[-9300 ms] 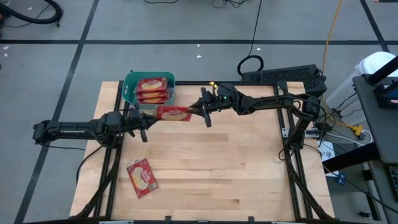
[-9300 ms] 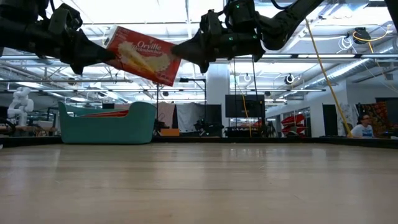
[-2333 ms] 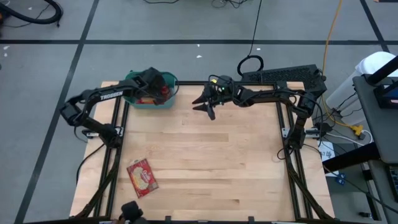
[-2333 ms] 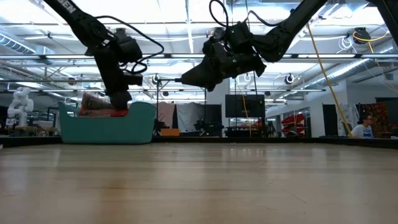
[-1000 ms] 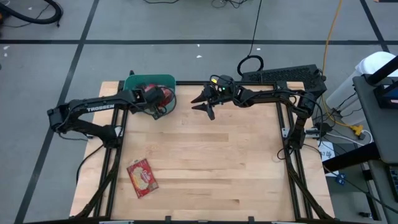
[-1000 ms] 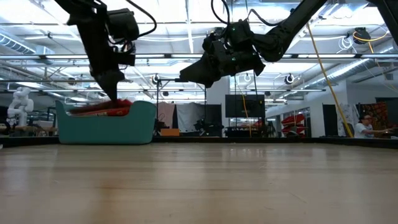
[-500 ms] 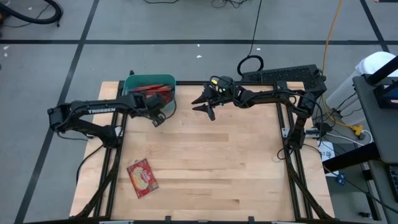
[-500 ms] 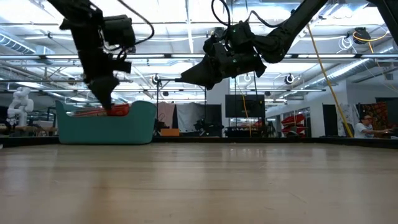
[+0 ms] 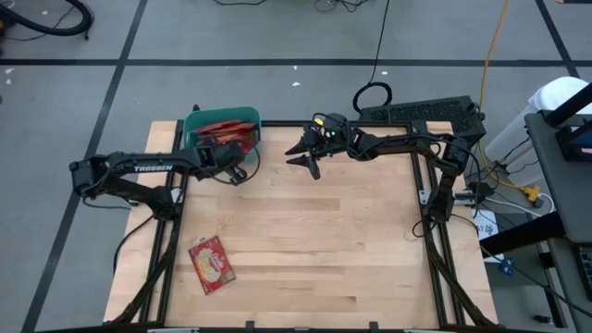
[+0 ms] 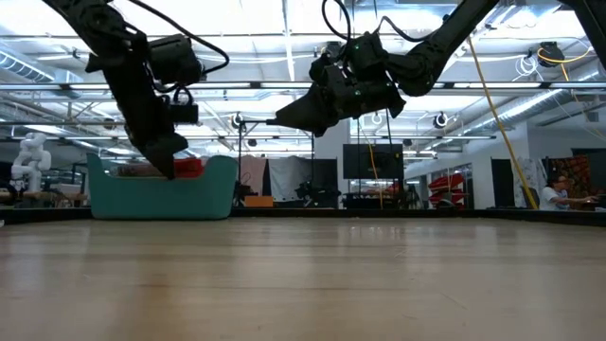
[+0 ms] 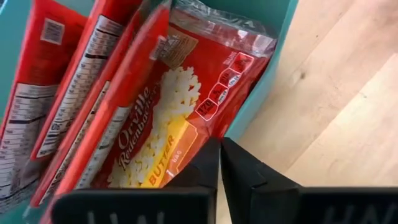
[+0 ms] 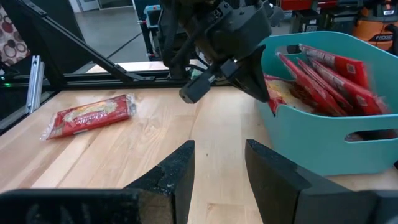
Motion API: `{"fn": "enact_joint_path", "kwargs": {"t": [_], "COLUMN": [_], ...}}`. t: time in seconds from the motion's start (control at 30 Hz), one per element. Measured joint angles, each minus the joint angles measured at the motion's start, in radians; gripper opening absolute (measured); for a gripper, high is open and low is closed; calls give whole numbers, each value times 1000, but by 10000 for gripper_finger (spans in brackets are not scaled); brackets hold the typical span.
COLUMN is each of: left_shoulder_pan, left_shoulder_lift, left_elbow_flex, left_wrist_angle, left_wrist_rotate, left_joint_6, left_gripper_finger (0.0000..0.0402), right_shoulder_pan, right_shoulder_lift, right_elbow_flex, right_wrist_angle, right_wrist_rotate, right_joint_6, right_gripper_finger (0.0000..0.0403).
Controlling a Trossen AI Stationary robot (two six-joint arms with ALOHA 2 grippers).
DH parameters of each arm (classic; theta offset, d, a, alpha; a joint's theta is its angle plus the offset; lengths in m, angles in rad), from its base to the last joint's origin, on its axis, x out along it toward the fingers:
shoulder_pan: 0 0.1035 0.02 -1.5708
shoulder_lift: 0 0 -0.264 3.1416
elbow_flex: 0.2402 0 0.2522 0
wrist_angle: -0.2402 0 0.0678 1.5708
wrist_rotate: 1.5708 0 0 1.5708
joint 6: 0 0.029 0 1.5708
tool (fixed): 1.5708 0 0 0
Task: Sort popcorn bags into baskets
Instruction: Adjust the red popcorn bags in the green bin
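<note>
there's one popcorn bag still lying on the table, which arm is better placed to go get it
Left, I'd judge. The loose popcorn bag lies on the table's left side, and the left gripper, shut and empty beside the teal bin, is nearer to it. The right gripper hovers open farther off, at the table's far edge.

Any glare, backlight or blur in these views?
Low view: bright ceiling lights leave both arms as silhouettes. Left wrist view: glare on the crinkled wrap of the red popcorn packet. Right wrist view: packets in the teal plastic bin look smeared.
</note>
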Motion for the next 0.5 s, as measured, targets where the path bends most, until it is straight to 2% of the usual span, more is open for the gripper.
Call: {"fn": "enact_joint_path", "kwargs": {"t": [0.17, 0.33, 0.5], "left_shoulder_pan": [2, 12, 87], "left_shoulder_lift": [-3, -19, -19], "left_elbow_flex": [68, 162, 202], "left_wrist_angle": [-58, -100, -80], "left_wrist_rotate": [17, 8, -181], "left_joint_6": [12, 40, 53], "left_gripper_finger": [36, 43, 44], "right_shoulder_pan": [0, 0, 0], "right_shoulder_lift": [0, 0, 0], "right_elbow_flex": [0, 0, 0], "right_wrist_angle": [0, 0, 3], "right_wrist_rotate": [0, 0, 0], "right_joint_6": [1, 1, 0], "right_gripper_finger": [135, 134, 135]}}
